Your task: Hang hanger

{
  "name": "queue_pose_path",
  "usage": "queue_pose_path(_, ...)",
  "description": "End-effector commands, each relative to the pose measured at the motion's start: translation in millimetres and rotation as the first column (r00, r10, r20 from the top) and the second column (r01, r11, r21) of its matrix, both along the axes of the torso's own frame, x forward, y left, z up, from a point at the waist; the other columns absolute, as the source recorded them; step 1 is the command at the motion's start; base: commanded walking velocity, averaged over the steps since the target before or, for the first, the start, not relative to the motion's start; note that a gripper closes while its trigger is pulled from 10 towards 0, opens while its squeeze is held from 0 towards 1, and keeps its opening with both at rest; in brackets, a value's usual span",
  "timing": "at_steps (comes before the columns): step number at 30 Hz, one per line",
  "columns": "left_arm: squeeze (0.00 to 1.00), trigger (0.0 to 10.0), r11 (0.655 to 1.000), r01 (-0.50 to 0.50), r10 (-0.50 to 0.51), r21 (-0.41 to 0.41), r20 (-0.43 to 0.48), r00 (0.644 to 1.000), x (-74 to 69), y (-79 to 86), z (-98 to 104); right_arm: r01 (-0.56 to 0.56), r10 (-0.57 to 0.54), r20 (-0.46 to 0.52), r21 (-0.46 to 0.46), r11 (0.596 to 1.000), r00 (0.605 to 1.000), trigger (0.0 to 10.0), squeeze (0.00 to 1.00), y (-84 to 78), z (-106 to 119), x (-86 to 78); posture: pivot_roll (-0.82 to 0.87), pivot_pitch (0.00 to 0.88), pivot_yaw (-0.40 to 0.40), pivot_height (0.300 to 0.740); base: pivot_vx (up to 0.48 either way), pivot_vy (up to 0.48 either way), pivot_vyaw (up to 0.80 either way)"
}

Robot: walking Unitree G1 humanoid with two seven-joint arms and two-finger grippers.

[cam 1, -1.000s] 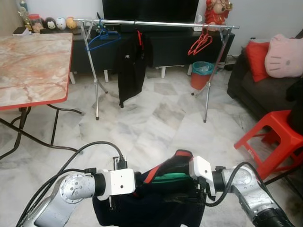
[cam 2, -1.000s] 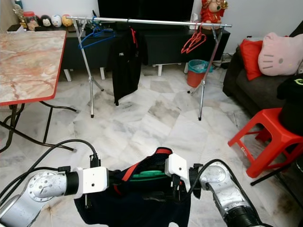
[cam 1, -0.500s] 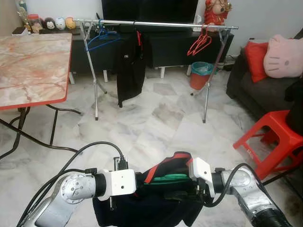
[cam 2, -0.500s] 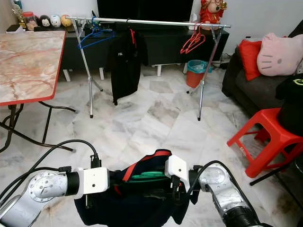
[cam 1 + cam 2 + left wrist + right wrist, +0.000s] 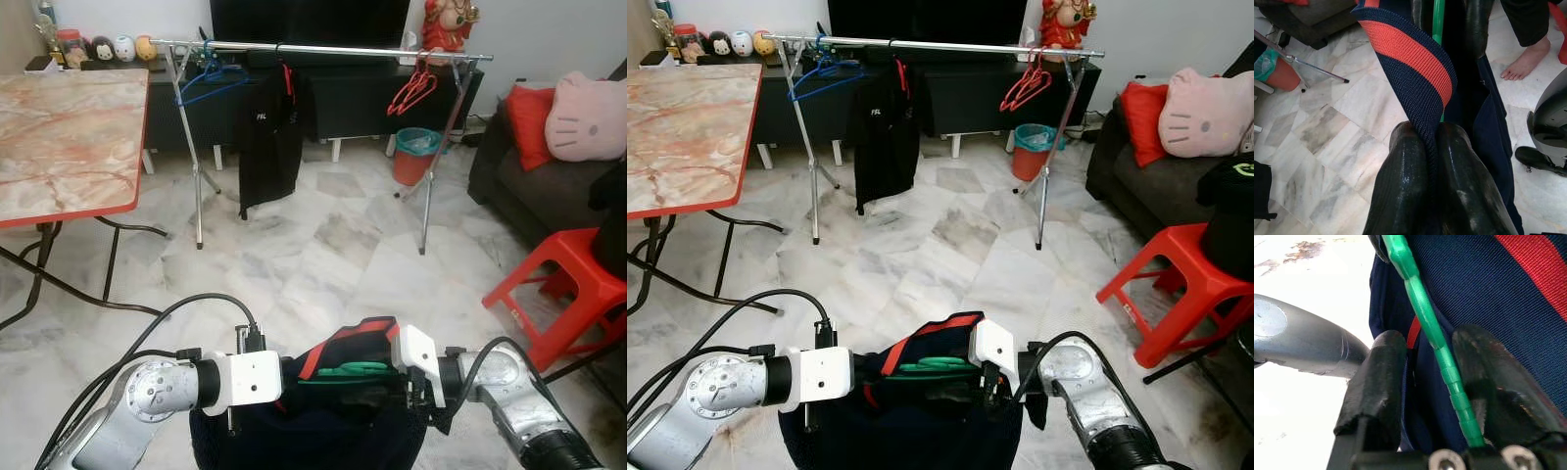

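Seen from the head, the two silver arms meet low in front of the robot and carry between them a dark navy knitted garment with a red stripe [image 5: 338, 411], a green plastic hanger [image 5: 353, 370] lying across its open neck. The left wrist view adds what the head cannot see: the left gripper [image 5: 1432, 147] has its jaws pressed together on the red-striped navy collar band, the green hanger running past just behind it, and a person's bare foot [image 5: 1524, 63] standing on the tiles beyond. The right wrist view shows the right gripper [image 5: 1430, 355] with its jaws a little apart around the navy cloth, the green hanger bar lying between them against one finger [image 5: 1493, 382]; the silver left arm is just beside.

The floor [image 5: 323, 255] is pale marbled tile. Across the room stands a chrome clothes rail [image 5: 323, 46] carrying a blue wire hanger [image 5: 211, 80], a hanging black garment [image 5: 269, 147] and a pair of red hangers [image 5: 414, 90]. Behind the rail is a low black cabinet, with a red bin lined in teal [image 5: 418, 154] near its right leg. A marble-patterned desk with a red edge [image 5: 64, 137] stands to the left, a red plastic stool [image 5: 568, 294] and a dark sofa with a pink cat-face cushion [image 5: 586, 116] to the right.
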State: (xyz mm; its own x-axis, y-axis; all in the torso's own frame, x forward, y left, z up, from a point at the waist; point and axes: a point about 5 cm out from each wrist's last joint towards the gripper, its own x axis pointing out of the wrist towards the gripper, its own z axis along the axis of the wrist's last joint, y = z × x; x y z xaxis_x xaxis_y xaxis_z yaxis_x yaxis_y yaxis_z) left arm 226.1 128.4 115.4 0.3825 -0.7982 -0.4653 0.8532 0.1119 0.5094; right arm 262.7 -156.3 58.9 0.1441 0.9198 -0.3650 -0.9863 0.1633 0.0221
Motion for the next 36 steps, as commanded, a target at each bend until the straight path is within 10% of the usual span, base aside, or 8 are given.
queue_pose_path(1,0.0,10.0,0.999,0.026,-0.025,-0.019,0.045,0.999,-0.3,-7.2,9.9,0.001,-0.001,0.016,0.003,1.0,1.0,0.0,0.0,0.3,2.7,2.5,0.19,0.0,-0.094,0.74,0.0,0.0,0.0)
queue_pose_path(36,0.0,10.0,1.0,-0.002,0.003,-0.02,0.036,0.999,1.7,-8.6,6.2,0.076,-0.079,0.023,0.107,0.991,0.997,0.0,0.0,9.9,4.7,0.8,0.19,0.0,-0.087,0.74,0.0,0.0,0.0)
